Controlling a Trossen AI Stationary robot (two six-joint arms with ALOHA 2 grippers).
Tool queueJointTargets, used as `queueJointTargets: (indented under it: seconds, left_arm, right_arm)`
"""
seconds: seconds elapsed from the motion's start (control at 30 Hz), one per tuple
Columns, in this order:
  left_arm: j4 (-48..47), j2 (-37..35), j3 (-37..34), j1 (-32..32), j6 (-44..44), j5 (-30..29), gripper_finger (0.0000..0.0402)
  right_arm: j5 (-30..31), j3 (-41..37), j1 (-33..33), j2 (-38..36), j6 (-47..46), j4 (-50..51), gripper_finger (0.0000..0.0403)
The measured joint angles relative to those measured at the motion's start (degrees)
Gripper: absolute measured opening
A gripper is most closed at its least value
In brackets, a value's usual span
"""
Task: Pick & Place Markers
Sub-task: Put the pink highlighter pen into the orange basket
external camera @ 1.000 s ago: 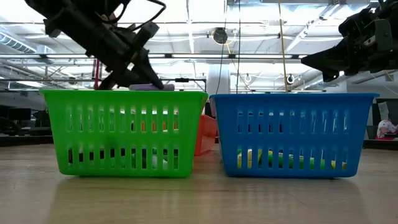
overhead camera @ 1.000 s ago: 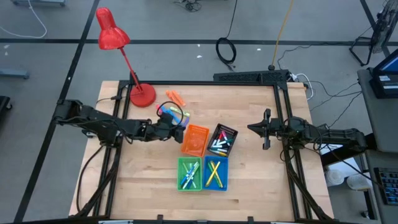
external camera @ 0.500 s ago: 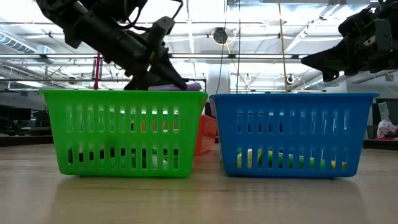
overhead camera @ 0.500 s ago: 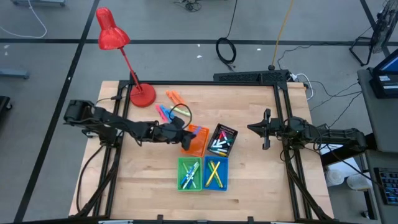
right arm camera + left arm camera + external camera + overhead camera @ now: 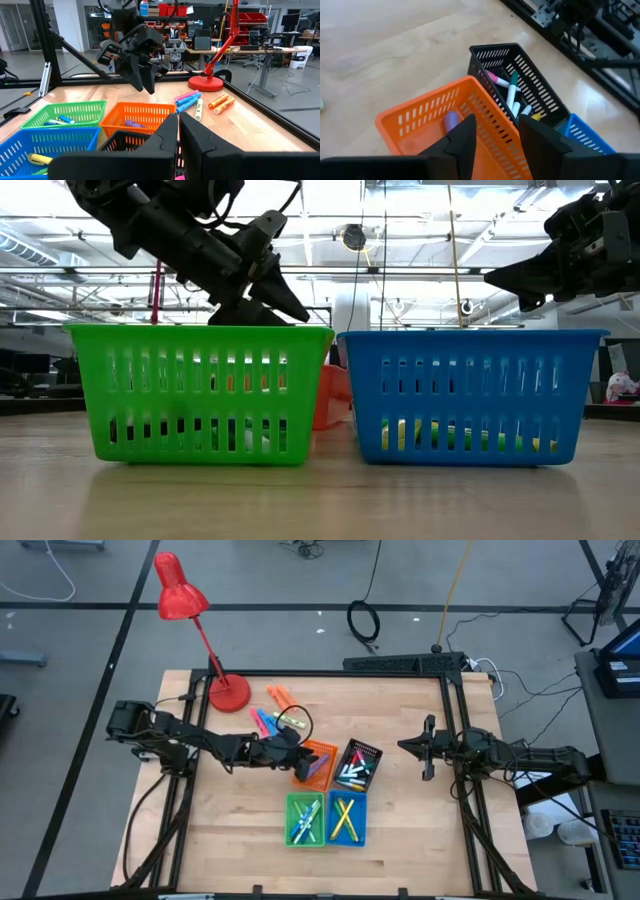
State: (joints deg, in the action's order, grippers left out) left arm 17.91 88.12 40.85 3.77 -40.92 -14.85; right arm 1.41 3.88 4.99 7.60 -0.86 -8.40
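1. Over the last second the left arm has edged a little further over the orange slotted plastic bin (image 5: 316, 764), and the purple marker (image 5: 451, 120) it carried now lies inside that orange bin, free of the left gripper (image 5: 496, 131), whose jaws stand parted above it with nothing between them.
2. The pale wooden tabletop (image 5: 230, 830) carries four small slotted bins touching in a cluster: orange, black (image 5: 357, 765), green (image 5: 305, 819) and blue (image 5: 346, 819), each already holding markers.
3. The right gripper (image 5: 430, 748) waits well apart at the tabletop's right side, jaws closed and empty.
4. The red desk lamp (image 5: 185, 602) stands at the far left corner.
5. The loose markers still to sort lie between the lamp base and the orange bin: pink and blue ones (image 5: 264, 722), a pale one with a yellow band (image 5: 291, 721) and two orange ones (image 5: 283, 697).
6. These short plastic pens look light, stiff and smooth, so likely to roll or slip; a pinch across the middle of the barrel, jaws square to its length, seems the surest hold.
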Motion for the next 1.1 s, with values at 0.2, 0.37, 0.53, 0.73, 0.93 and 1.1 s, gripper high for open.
queueJointTargets:
  seconds: [0.2, 0.37, 0.53, 0.73, 0.93, 1.1]
  left_arm:
    - [-0.99, -2.47, -0.01, -1.59, 3.33, 1.16, 0.0151]
    - [-10.88, -7.71, 0.01, -4.35, 2.34, 2.59, 0.0138]
    - [-30.75, -10.85, 0.01, -8.01, -6.72, -3.58, 0.0119]
    - [-53.8, -10.05, -0.14, -16.52, -24.82, -4.66, 0.0097]
    - [-52.52, -10.11, -0.13, -21.55, -23.41, -3.41, 0.0101]
    - [-50.25, -10.12, -0.12, -23.55, -21.28, -3.26, 0.0121]
  right_arm:
    - [0.0, -0.02, -0.01, 0.0, 0.0, 0.02, 0.0008]
    - [0.0, -0.02, -0.02, 0.0, 0.0, 0.02, 0.0008]
    - [0.0, -0.01, -0.02, 0.0, 0.01, 0.01, 0.0008]
    - [0.01, -0.01, -0.01, -0.02, 0.01, -0.1, 0.0008]
    - [0.0, -0.01, -0.01, 0.0, 0.01, 0.02, 0.0008]
    - [0.0, 0.0, 0.0, 0.0, 0.0, 0.0, 0.0008]
